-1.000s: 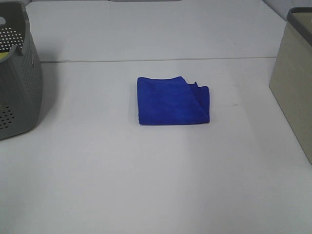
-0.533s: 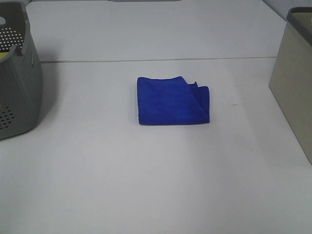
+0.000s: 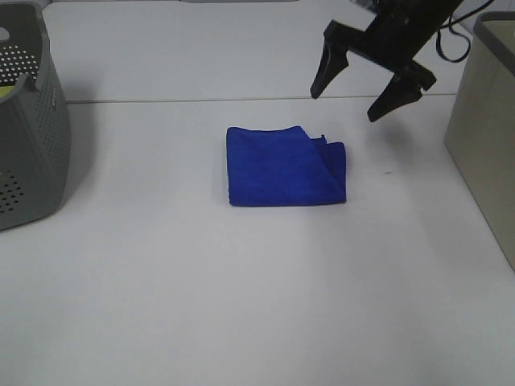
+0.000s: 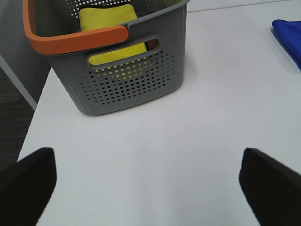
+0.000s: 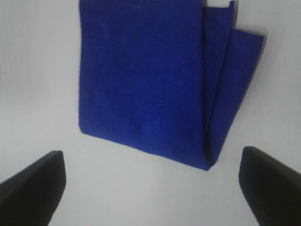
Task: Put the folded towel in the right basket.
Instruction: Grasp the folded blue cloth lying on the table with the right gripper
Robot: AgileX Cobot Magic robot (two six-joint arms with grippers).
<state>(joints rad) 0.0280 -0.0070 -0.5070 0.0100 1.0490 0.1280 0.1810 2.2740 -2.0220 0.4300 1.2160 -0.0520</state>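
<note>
A folded blue towel lies flat on the white table in the middle of the exterior view. It fills the right wrist view, and its corner shows in the left wrist view. My right gripper is open and empty, hanging above the table just behind and to the right of the towel. The right basket, beige with a grey rim, stands at the right edge. My left gripper is open and empty, seen only in its wrist view, over bare table in front of the left basket.
A grey perforated basket with an orange handle stands at the left edge and holds a yellow cloth. The table's left edge drops to dark floor. A seam crosses the table behind the towel.
My right arm has come into the exterior view from the back right, open, and now hangs near the towel. The towel and baskets have not moved.
</note>
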